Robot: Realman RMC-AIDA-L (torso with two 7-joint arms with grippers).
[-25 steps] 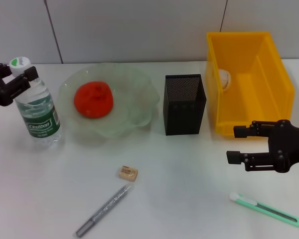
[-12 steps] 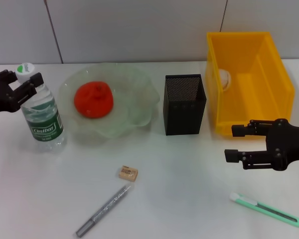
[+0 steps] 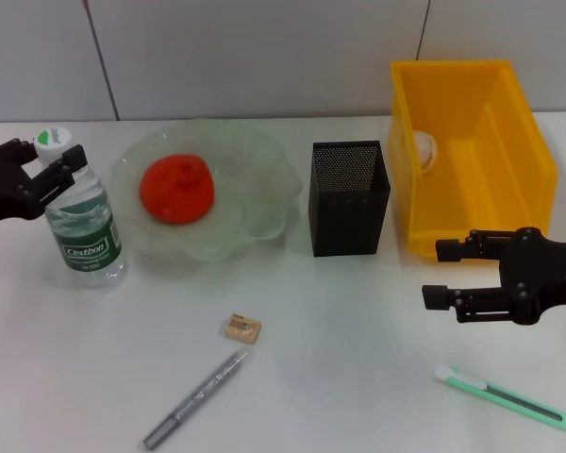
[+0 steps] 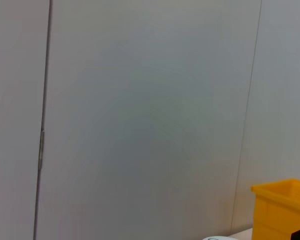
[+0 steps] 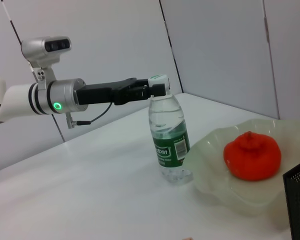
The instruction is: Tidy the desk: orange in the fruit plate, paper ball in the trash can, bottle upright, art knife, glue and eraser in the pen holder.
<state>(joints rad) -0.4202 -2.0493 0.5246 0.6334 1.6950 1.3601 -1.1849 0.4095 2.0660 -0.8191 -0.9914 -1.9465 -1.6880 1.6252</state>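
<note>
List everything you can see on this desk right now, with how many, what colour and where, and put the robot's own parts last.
Plain white desk: one, under everything.
Clear plastic water bottle: one, white cap, dark green label, upright at the left.
Translucent pale green fruit plate: one, beside the bottle.
Red-orange orange: one, in the plate.
Black mesh pen holder: one, centre.
Bright yellow trash can: one, right rear.
Paper ball: one, whitish, inside the trash can.
Tan eraser: one, front centre.
Silver-grey glue stick: one, front.
Mint-green art knife: one, front right.
Left gripper: black, at the bottle's cap.
Right gripper: black, open, above the art knife.
</note>
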